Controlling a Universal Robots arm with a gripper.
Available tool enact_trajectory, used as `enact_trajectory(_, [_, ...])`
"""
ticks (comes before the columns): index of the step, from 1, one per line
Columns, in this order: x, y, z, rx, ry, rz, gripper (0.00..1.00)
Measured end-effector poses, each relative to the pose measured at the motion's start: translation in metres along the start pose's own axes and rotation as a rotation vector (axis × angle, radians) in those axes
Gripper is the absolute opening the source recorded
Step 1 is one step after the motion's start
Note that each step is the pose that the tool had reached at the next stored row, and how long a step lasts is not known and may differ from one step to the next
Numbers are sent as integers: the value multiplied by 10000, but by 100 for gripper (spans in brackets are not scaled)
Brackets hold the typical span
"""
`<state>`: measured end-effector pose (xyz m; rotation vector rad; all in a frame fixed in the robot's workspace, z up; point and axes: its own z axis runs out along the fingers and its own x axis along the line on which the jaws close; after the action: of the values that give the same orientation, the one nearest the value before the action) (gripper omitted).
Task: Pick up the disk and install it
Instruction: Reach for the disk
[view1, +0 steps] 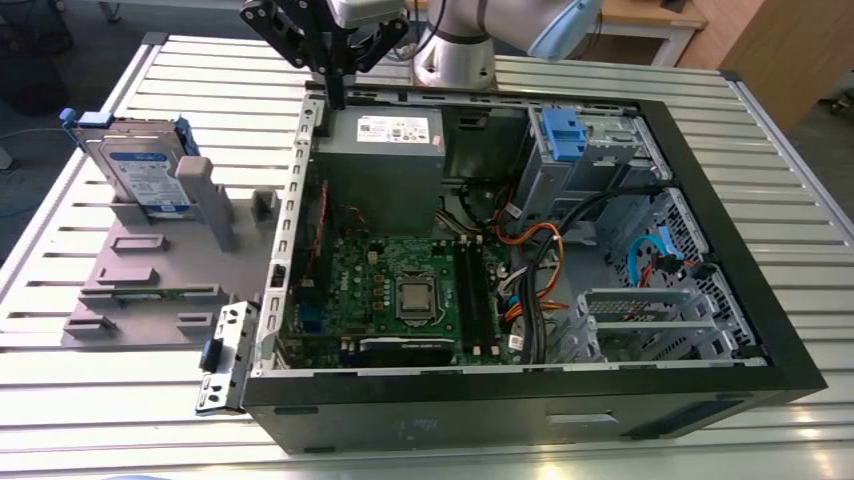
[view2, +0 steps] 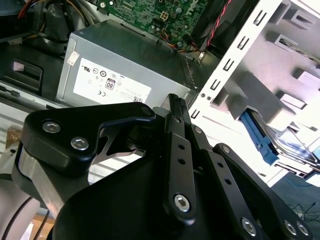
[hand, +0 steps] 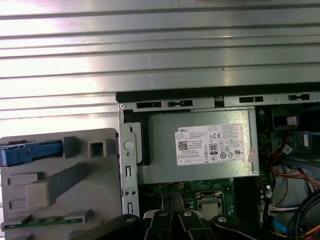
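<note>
The disk (view1: 140, 170) is a silver drive with a white-and-blue label in a blue frame. It stands on edge in a grey holder (view1: 147, 285) at the exterior view's left, beside the open computer case (view1: 534, 385). Its blue frame also shows in both wrist views (view2: 260, 140) (hand: 30, 152). My gripper (view1: 335, 98) hangs over the case's back left corner, just above the wall next to the grey power supply box (view1: 380, 150). The black fingers (view2: 175, 107) lie together, shut, with nothing between them. The disk is well apart from the gripper, toward the exterior view's left.
Inside the case lie the green motherboard (view1: 400, 290), bundled cables (view1: 534, 255) and a metal drive bay with a blue latch (view1: 567, 135) at the back right. The case and holder rest on a slatted metal table (view1: 134, 420). A small metal bracket (view1: 224, 360) leans at the case's front left corner.
</note>
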<state>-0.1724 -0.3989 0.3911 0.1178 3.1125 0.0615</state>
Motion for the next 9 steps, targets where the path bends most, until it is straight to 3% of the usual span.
enact_trajectory(9, [23, -2, -1, 4, 1, 0, 11])
